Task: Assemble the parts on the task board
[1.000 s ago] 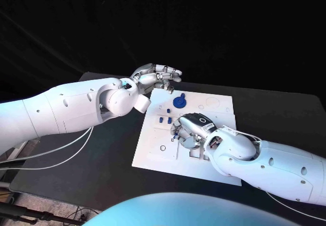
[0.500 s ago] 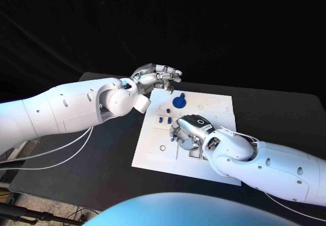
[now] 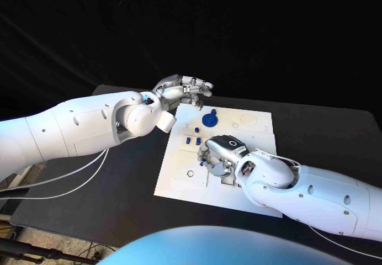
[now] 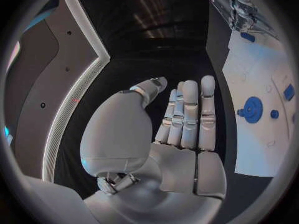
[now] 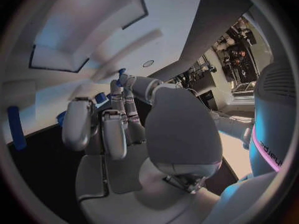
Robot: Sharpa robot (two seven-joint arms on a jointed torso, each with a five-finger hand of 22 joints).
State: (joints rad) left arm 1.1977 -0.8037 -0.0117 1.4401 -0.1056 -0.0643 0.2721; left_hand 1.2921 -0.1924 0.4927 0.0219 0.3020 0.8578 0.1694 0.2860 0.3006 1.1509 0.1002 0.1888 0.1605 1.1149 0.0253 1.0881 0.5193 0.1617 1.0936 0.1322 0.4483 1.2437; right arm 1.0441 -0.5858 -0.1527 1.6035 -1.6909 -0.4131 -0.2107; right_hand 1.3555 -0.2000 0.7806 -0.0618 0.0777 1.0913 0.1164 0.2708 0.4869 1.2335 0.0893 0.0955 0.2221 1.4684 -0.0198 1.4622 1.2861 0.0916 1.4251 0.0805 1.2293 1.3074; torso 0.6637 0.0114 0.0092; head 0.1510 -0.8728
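The white task board [image 3: 179,176] lies mid-table. A round blue part [image 3: 210,118] sits near its far edge, also visible as the round blue part [image 4: 252,108] in the left wrist view. Three small blue parts [image 3: 192,140] stand near the board's left side. My right hand [image 3: 221,154] is palm-down on the board's middle, its fingers [image 5: 79,122] curled around a small blue part [image 5: 99,97] that shows between the fingertips. My left hand [image 3: 185,88] hovers at the board's far left corner, holding nothing, with its fingers [image 4: 187,114] straight and the thumb apart.
A longer blue bar [image 5: 15,128] lies on the board beside my right hand. Black table [image 3: 104,182] surrounds the board, with wide bare room to the left and a strip at the far right [image 3: 326,132]. White cables [image 3: 72,176] hang off the table's left edge.
My right hand has crept slightly leftward over the board, staying low on the small blue part. The left hand has not moved.
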